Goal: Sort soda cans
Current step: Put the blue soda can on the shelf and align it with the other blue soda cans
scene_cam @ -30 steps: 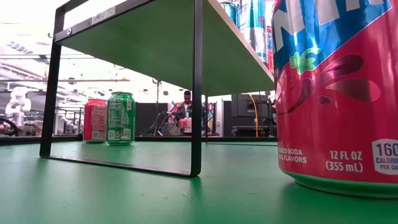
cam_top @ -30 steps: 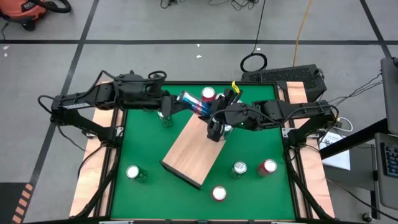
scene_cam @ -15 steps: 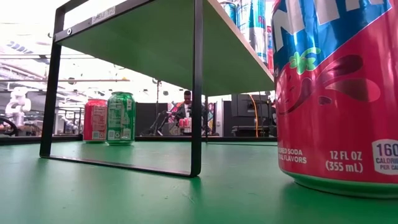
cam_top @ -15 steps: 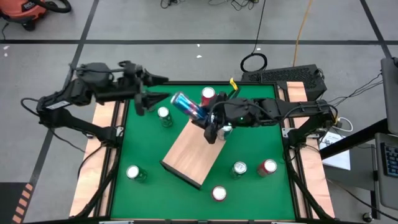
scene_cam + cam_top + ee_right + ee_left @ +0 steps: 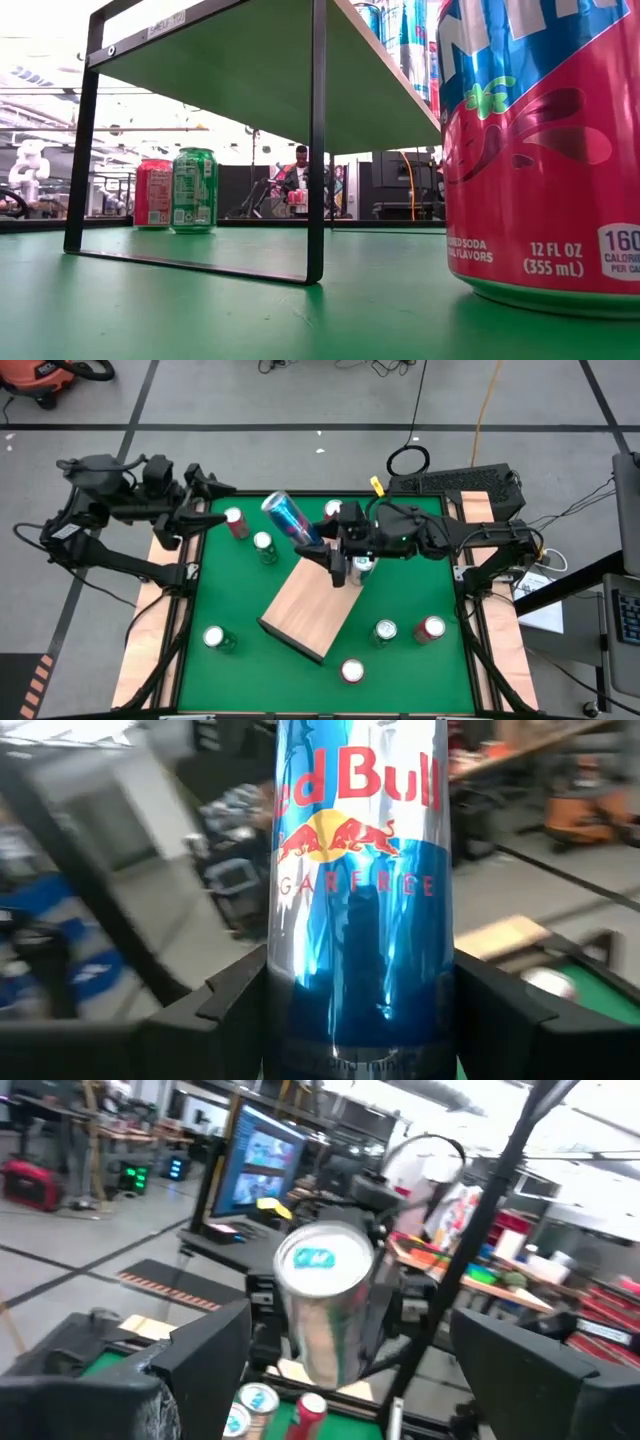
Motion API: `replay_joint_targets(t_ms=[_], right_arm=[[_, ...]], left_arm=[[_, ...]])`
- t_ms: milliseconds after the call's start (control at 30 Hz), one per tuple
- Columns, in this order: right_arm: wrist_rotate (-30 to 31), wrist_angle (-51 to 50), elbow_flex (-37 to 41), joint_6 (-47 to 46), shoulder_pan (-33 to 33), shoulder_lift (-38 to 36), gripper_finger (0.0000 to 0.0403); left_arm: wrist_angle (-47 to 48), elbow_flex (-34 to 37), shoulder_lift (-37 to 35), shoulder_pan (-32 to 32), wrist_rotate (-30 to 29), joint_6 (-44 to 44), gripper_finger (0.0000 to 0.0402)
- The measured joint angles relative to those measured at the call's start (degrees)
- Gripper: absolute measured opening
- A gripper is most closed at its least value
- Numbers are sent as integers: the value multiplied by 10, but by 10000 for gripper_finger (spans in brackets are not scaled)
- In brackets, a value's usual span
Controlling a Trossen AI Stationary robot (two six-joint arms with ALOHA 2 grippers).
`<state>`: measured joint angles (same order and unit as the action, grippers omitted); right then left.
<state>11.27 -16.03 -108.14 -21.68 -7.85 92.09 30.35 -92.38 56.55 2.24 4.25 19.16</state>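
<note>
Blue can point(image 5: 360, 870) in right tool point(image 5: 328, 553)

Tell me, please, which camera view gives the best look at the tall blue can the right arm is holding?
The right wrist view: the blue can fills it, label legible, clamped between the right gripper fingers. The high view shows it small and tilted above the table. The left wrist view shows mainly its silver top. The low view shows only a blue sliver that may be it.

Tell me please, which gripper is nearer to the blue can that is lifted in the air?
The right. The right gripper holds the blue can between its fingers. The left gripper is open and empty, apart from the can, at the table's left edge.
</note>
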Motion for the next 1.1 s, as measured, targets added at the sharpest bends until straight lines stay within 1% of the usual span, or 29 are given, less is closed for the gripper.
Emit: replay_joint_targets(t_ms=[67,133,200,333,467,667,900,1100], right_arm=[[-27,17,0,0,3,0,233],[-41,27,0,0,5,0,235],[-42,29,0,1,5,0,235],[-43,40,0,8,5,0,235],[-41,43,-1,15,4,0,235],[-42,46,-1,33,2,-1,235],[-43,48,-1,45,2,-1,236],[-45,47,-1,47,2,-1,237]], left_arm=[[0,0,7,0,22,0,343],[0,0,18,0,41,-3,343],[-4,0,31,0,56,-6,343],[-37,1,63,0,61,-15,343],[-97,1,92,0,105,-17,343],[-161,1,134,2,118,-19,343],[-245,1,164,5,160,-15,342],[-258,1,169,5,167,-4,313]])
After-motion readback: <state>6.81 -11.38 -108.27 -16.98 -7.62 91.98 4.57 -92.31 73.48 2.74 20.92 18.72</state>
